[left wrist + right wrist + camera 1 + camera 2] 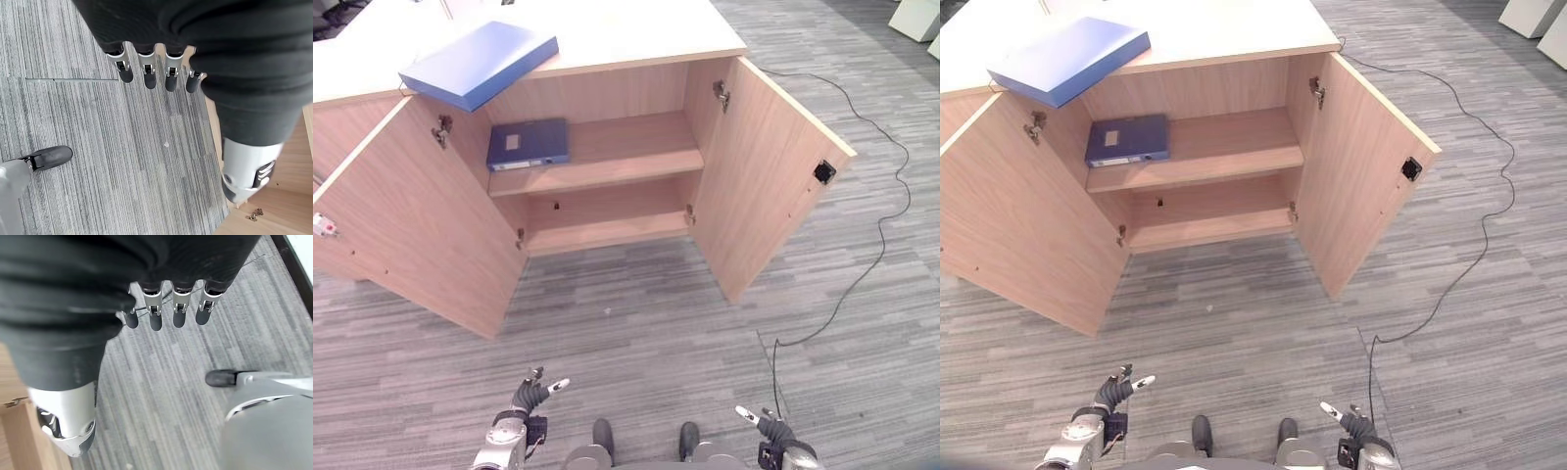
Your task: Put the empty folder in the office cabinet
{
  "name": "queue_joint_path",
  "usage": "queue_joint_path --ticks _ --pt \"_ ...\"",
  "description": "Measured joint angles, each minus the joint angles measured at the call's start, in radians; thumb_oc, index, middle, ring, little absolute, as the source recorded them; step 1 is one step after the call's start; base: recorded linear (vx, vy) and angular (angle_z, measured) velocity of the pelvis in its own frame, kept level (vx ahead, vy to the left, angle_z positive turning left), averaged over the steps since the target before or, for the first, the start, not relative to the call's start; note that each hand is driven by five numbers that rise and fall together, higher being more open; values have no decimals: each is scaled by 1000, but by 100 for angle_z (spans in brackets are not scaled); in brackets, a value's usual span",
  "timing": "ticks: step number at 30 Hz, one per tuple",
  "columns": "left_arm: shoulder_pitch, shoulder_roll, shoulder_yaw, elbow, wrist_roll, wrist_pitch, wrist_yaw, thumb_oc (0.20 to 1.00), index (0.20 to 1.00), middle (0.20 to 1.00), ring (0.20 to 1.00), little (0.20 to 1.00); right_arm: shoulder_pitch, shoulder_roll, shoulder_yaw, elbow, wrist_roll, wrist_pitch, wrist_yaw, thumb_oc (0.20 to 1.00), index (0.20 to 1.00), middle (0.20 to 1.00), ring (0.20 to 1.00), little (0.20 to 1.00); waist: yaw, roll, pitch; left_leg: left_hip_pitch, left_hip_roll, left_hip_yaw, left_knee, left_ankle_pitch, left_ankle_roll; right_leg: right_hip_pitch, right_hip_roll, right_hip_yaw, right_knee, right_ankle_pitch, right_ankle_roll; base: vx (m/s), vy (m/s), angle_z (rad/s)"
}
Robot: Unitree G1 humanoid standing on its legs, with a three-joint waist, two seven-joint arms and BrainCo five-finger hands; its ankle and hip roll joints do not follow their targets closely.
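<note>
A light blue folder (480, 63) lies on top of the wooden office cabinet (607, 29), overhanging its front edge at the left. A darker blue folder (528, 143) lies flat on the cabinet's upper shelf (617, 157), at its left end. Both cabinet doors stand wide open. My left hand (530, 396) hangs low over the carpet near the lower left, fingers (146, 73) straight and holding nothing. My right hand (766, 425) hangs at the lower right, fingers (178, 313) also straight and empty. Both hands are well short of the cabinet.
The left door (411, 225) and the right door (764, 176) swing out over the grey carpet, with open floor between them. The lower shelf (607, 230) holds nothing. A black cable (881, 235) runs along the floor at the right. White furniture (915, 20) stands far right.
</note>
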Motion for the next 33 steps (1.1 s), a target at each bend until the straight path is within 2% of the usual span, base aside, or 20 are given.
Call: queue_joint_path --ticks 5,10,11,13,14,15,16,17,18,20,21,22,24,26,28,29,30,31,32,33 --pt "24 -6 0 -1 0 1 0 1000 1000 1000 1000 1000 11 -22 0 4 -1 0 6 1000 1000 1000 1000 1000 -2 26 -17 1 4 -14 0 4 -5 8 6 -7 0 -1 0 64 -96 6" --pt "28 -5 1 4 -2 2 0 1000 1000 1000 1000 1000 9 -35 1 4 -1 0 14 1000 1000 1000 1000 1000 0 23 -27 -30 12 -45 31 15 -22 2 21 -21 9 -13 -7 -37 -112 20" --pt "-5 -1 0 6 -7 2 0 1000 1000 1000 1000 1000 0 -33 2 9 -1 0 15 1000 1000 1000 1000 1000 0 4 -17 -95 7 -77 103 27 -42 -25 12 -23 22 -27 -29 -29 -114 64" --pt "-51 1 1 5 -7 2 0 1000 1000 1000 1000 1000 -14 -34 0 9 -1 0 14 1000 1000 1000 1000 1000 9 -37 13 -166 -12 -109 164 105 -142 -47 -7 -20 30 -24 -43 24 -83 54" --pt "-60 2 2 11 -7 2 0 1000 1000 1000 1000 1000 -24 -35 0 10 -1 0 14 1000 1000 1000 1000 1000 14 -51 30 -182 -15 -120 191 131 -156 -48 -13 -21 36 -24 -66 83 -34 18" --pt "-58 2 2 13 -8 3 1 1000 1000 1000 1000 1000 -34 -35 -1 10 -1 -1 14 1000 1000 1000 1000 1000 17 -64 47 -206 -13 -116 236 134 -157 -39 -18 -23 38 -22 -77 274 14 6" --pt "-59 -6 2 43 -13 4 1 1000 1000 1000 1000 1000 -42 -35 0 13 -1 0 13 1000 1000 1000 1000 1000 14 -77 58 -256 20 -59 310 105 -119 -26 -19 -41 29 -23 -92 237 19 8" --pt "-58 -8 2 45 -17 5 1 1000 1000 1000 1000 1000 -42 -35 1 13 -1 1 13 1000 1000 1000 1000 1000 14 -77 58 -262 35 -31 281 103 -117 -19 -19 -48 21 -24 -92 313 49 18" --pt "-59 -9 0 48 -17 4 1 1000 1000 1000 1000 1000 -37 -35 3 19 -1 4 13 1000 1000 1000 1000 1000 13 -78 57 -257 41 -17 200 104 -116 -8 -16 -49 -1 -24 -92 190 36 13" --pt "-59 -11 -3 49 -18 4 1 1000 1000 1000 1000 1000 -38 -37 2 27 -1 9 13 1000 1000 1000 1000 1000 21 -74 58 -263 48 -20 132 112 -119 -6 -12 -46 -6 -23 -92 353 84 7" --pt "-60 -12 -9 75 -18 4 2 1000 1000 1000 1000 1000 -34 -35 3 44 -1 22 13 1000 1000 1000 1000 1000 37 -56 51 -257 70 -81 9 117 -136 -1 11 -42 0 -24 -93 328 83 5" --pt "-71 -11 -9 96 -18 5 4 1000 1000 1000 1000 1000 -40 -35 2 43 -1 21 13 1000 1000 1000 1000 1000 50 -52 59 -270 82 -111 -12 115 -140 -2 19 -38 7 -24 -94 232 67 -11" --pt "-76 -11 -10 102 -19 12 7 1000 1000 1000 1000 1000 -50 -34 3 41 -1 20 13 1000 1000 1000 1000 1000 79 -59 69 -296 93 -122 -6 114 -141 17 11 -11 9 -33 -94 369 142 -21" --pt "-81 -12 -10 113 -30 12 7 1000 1000 1000 1000 1000 -52 -34 4 42 -2 20 13 1000 1000 1000 1000 1000 94 -68 76 -303 105 -120 -11 113 -141 40 -8 21 12 -47 -80 454 208 -21" --pt "-79 -15 -7 146 -38 13 8 1000 1000 1000 1000 1000 -42 -38 13 42 -10 20 12 1000 1000 1000 1000 1000 100 -77 75 -295 117 -92 55 106 -130 79 -56 61 6 -73 -55 466 223 -49" --pt "-66 -19 4 154 -39 14 8 1000 1000 1000 1000 1000 -37 -44 18 38 -11 19 13 1000 1000 1000 1000 1000 109 -75 66 -292 113 -87 120 74 -120 93 -78 93 3 -92 -33 534 278 -70" --pt "-47 -32 11 160 -39 14 8 1000 1000 1000 1000 1000 -27 -59 29 38 -13 18 14 1000 1000 1000 1000 1000 115 -51 47 -288 114 -98 167 3 -125 125 -86 107 -5 -121 -8 267 146 -59" --pt "-47 -42 38 191 -38 7 8 1000 1000 1000 1000 1000 -11 -64 49 53 -15 25 10 1000 1000 1000 1000 1000 122 -35 33 -294 106 -106 206 55 -109 127 -102 136 44 -145 8 228 151 -24" --pt "-61 -28 51 193 -38 6 11 1000 1000 1000 1000 1000 1 -35 63 54 -22 36 14 1000 1000 1000 1000 1000 132 -55 34 -299 75 -95 245 63 -100 105 -136 161 126 -183 34 213 153 9" --pt "-55 2 49 170 -37 5 12 1000 1000 1000 1000 1000 12 3 71 50 -22 37 23 1000 1000 1000 1000 1000 142 -87 16 -292 48 -83 242 56 -86 70 -154 174 196 -207 41 408 335 23"
